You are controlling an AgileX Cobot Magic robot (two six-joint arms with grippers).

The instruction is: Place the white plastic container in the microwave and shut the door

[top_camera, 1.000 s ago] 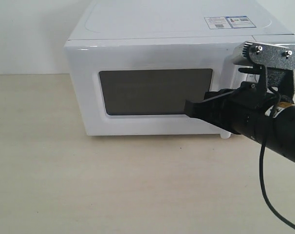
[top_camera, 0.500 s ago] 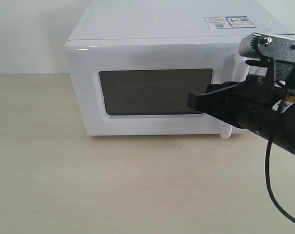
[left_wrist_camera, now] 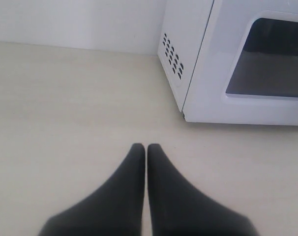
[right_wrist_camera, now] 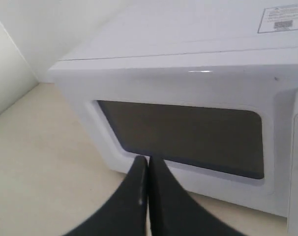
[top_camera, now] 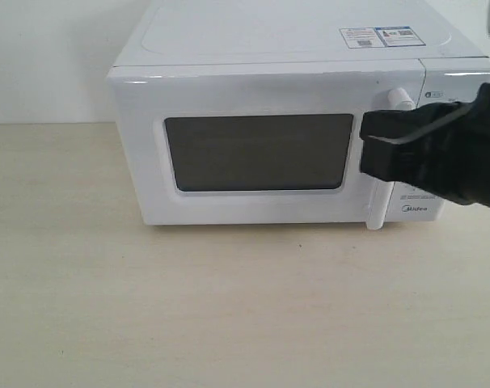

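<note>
White microwave point(top_camera: 269, 81) sits on a pale wooden table point(top_camera: 229, 307), with its back near a white wall point(top_camera: 51, 56). Its door point(top_camera: 144, 162) is shut flat against the front. The dark window point(top_camera: 259, 152) in the door hides what is inside. A white bar handle point(top_camera: 378, 208) runs down the door's edge, next to the panel with the Midea name point(top_camera: 416, 212). Two stickers point(top_camera: 382, 36) lie on the microwave's top.

Bare table spreads wide in front of the microwave and out past its side with the small vent holes point(left_wrist_camera: 172, 61). Nothing on the table blocks the door.

The right gripper point(top_camera: 373, 147) is black and reaches in level from the panel side. It hangs in front of the handle and covers the handle's middle. I cannot tell if it touches the handle. Its two fingers point(right_wrist_camera: 139, 184) are pressed together and hold nothing, pointing toward the window.

The left gripper point(left_wrist_camera: 146, 147) hangs over the bare table, off the corner of the microwave by the vent holes. It is apart from the microwave. Its fingers are together too, with nothing between them.
</note>
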